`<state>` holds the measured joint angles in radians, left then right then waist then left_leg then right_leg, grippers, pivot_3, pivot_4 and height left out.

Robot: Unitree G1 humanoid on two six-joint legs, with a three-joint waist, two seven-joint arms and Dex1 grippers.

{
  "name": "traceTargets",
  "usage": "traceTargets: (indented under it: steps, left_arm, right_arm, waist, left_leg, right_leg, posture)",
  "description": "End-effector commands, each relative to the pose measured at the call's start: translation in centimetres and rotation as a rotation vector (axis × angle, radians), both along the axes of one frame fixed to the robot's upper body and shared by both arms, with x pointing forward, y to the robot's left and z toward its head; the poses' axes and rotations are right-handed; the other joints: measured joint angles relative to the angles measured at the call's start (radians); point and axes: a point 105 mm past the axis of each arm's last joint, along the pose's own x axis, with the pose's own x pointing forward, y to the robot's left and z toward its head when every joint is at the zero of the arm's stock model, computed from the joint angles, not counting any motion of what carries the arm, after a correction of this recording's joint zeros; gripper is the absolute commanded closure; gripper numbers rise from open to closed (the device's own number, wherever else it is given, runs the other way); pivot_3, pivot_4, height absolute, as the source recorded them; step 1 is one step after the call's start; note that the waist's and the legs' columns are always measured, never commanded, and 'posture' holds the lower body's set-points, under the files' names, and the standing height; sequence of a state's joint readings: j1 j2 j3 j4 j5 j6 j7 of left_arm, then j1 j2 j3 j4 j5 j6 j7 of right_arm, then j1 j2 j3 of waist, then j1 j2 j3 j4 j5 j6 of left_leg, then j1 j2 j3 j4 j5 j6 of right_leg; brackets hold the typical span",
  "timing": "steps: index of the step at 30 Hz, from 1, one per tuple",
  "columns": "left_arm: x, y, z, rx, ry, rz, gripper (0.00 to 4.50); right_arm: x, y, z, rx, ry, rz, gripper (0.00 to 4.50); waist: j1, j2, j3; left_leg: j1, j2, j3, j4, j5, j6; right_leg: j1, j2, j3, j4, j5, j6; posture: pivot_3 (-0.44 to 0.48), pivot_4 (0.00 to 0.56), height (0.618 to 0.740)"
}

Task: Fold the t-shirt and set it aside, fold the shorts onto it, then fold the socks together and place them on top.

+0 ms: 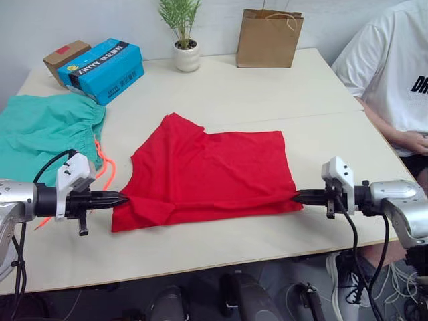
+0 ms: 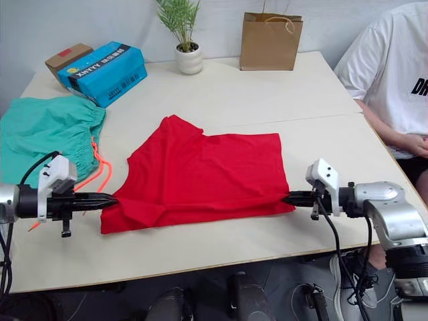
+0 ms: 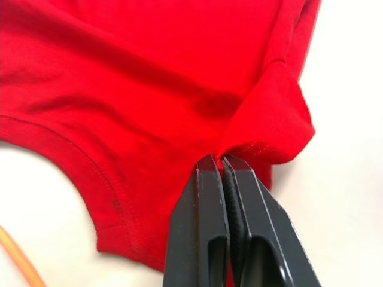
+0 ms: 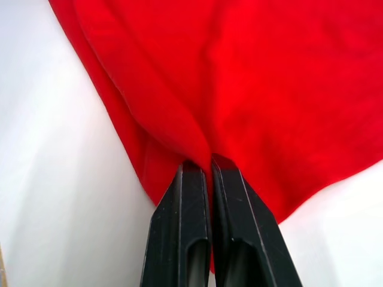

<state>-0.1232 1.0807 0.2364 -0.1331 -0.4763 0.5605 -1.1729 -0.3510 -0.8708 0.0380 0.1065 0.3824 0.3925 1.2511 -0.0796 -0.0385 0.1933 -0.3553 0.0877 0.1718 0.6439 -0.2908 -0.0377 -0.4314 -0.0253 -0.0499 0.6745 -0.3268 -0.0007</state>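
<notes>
The red t-shirt [image 1: 207, 170] lies partly folded in the middle of the table. My left gripper [image 1: 124, 198] is shut on the t-shirt's near left edge, pinching a fold of cloth [image 3: 263, 128]. At the near right corner my right gripper [image 1: 296, 196] is shut on the t-shirt [image 4: 239, 78] too. The cloth stretches low between the two grippers along the table's front. The teal shorts [image 1: 40, 130] lie at the left with the orange drawstring [image 1: 105, 164] trailing toward my left gripper. The socks are out of view.
A blue box [image 1: 101, 69] and a brown cardboard box [image 1: 65, 57] stand at the back left. A potted plant [image 1: 185, 40] and a paper bag [image 1: 268, 38] stand at the back. A person in a white t-shirt [image 1: 388, 70] sits at the right edge.
</notes>
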Motion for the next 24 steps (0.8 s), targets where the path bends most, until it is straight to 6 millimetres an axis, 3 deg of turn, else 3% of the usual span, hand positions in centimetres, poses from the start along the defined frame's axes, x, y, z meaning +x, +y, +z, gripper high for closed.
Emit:
traceTargets:
  steps: [1,8,11,12,15,18,20,22,24]
  left_arm:
    - [0.1,0.3,-0.3,0.018,0.014,0.002,4.5]
    - [0.3,0.7,-0.7,-0.061,0.023,0.052,4.5]
    - [0.7,1.1,-0.7,-0.073,-0.023,0.073,4.5]
    - [1.0,1.2,-0.6,-0.079,-0.05,0.089,4.05]
    - [1.5,1.5,-0.3,-0.093,-0.106,0.117,3.39]
    - [2.3,2.8,0.8,-0.095,-0.252,0.194,2.41]
    - [3.2,4.4,4.2,-0.178,-0.48,0.318,1.74]
    - [2.2,4.2,5.7,-0.262,-0.51,0.299,1.16]
    - [0.2,2.5,5.0,-0.278,-0.402,0.175,1.16]
  right_arm:
    - [0.4,0.5,0.4,-0.006,-0.042,0.008,4.48]
    - [1.0,-0.1,-0.2,-0.03,-0.114,-0.027,4.48]
    - [1.6,-0.5,0.4,0.034,-0.152,-0.068,4.48]
    - [1.8,-0.7,0.9,0.078,-0.157,-0.093,4.27]
    - [1.8,-1.0,1.9,0.123,-0.202,-0.107,3.56]
    - [1.5,-2.2,2.4,0.112,-0.222,-0.147,2.5]
    - [1.3,-3.6,4.1,0.107,-0.332,-0.191,1.79]
    - [0.4,-3.3,5.7,0.15,-0.374,-0.17,1.77]
    - [-0.8,-2.0,6.3,0.188,-0.361,-0.106,1.77]
  waist:
    - [-0.001,0.0,0.0]
    - [0.0,0.0,0.0]
    - [0.001,0.0,0.0]
    - [0.001,0.0,0.0]
    - [0.0,0.0,0.0]
    - [0.002,0.0,0.0]
    - [0.007,0.0,0.0]
    - [0.008,0.0,0.0]
    - [0.002,0.0,0.0]
  left_leg:
    - [0.0,0.0,0.001,0.0,0.0,0.0]
    - [0.0,0.0,0.0,0.001,0.0,0.0]
    - [0.0,0.0,0.001,0.001,0.0,0.0]
    - [0.0,0.0,0.001,0.001,0.0,0.0]
    - [0.0,0.0,0.0,0.002,0.0,0.0]
    - [0.0,0.0,0.0,0.002,0.0,0.0]
    - [0.0,0.0,0.0,0.002,0.0,0.0]
    - [-0.001,0.0,0.0,0.002,0.0,0.0]
    - [0.0,0.0,0.0,0.002,0.0,0.0]
  right_leg:
    - [0.0,0.0,0.0,0.0,0.0,0.0]
    - [0.0,0.0,0.0,0.001,0.0,0.0]
    - [0.0,0.0,0.0,0.001,0.0,0.0]
    - [0.0,0.0,0.0,0.001,0.0,0.0]
    - [0.0,0.0,0.0,0.001,0.0,0.0]
    - [0.0,0.0,0.0,0.001,0.0,0.0]
    - [0.0,0.0,0.0,0.001,0.0,0.0]
    - [0.0,0.0,0.0,0.001,0.0,0.0]
    - [0.0,0.0,0.0,0.001,0.0,0.0]
  posture:
    - [0.0,0.15,0.74]
    - [0.0,0.15,0.74]
    - [0.0,0.15,0.74]
    - [0.0,0.15,0.74]
    - [0.0,0.15,0.74]
    - [0.0,0.15,0.74]
    - [0.0,0.15,0.74]
    - [0.0,0.15,0.74]
    - [0.0,0.15,0.74]
